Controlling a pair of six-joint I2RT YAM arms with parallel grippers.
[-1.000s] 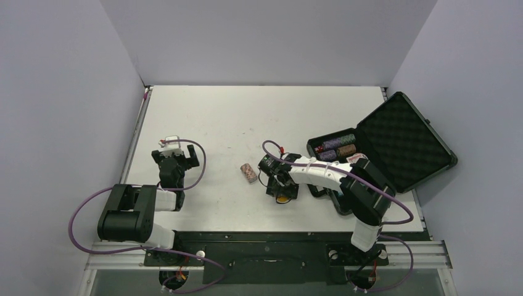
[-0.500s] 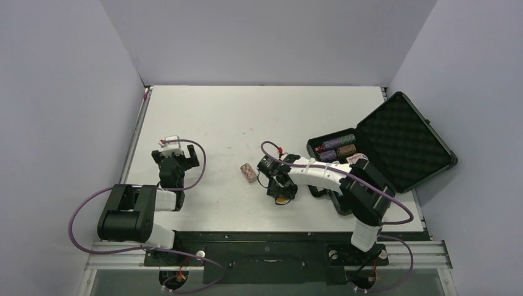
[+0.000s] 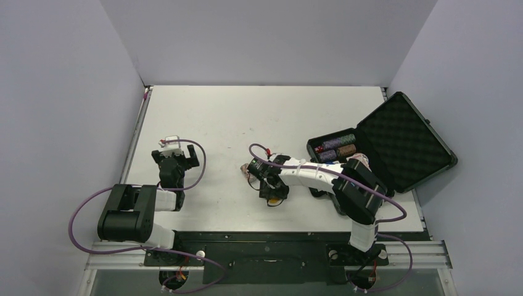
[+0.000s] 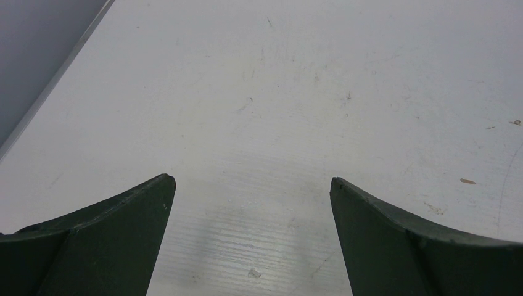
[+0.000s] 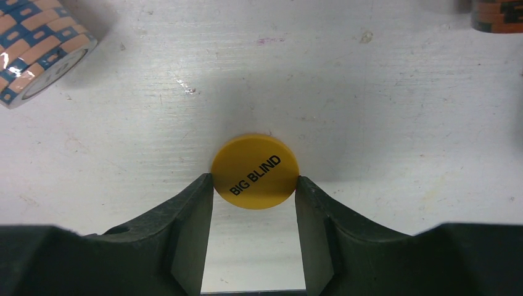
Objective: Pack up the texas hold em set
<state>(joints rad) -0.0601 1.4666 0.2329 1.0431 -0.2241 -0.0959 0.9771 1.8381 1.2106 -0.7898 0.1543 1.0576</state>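
Observation:
A yellow disc (image 5: 255,171) marked BIG BLIND lies flat on the white table, and my right gripper (image 5: 254,180) is shut on it, one fingertip touching each side of its rim. From above, that gripper (image 3: 270,192) sits left of the open black case (image 3: 404,139), whose base holds rows of chip stacks (image 3: 338,147). A loose stack of blue-and-tan chips (image 5: 37,46) lies on its side beside the gripper, partly hidden under the arm in the top view. My left gripper (image 4: 251,180) is open over bare table, far left (image 3: 171,153).
An orange-and-dark chip stack (image 5: 496,15) shows at the upper right edge of the right wrist view. The case's foam-lined lid stands tilted open toward the right wall. The table's left edge (image 4: 55,74) runs close to the left gripper.
The right jaws narrowed onto the yellow disc. The right gripper then shifted left across the table with it, toward the loose chip stack. The left arm has not moved.

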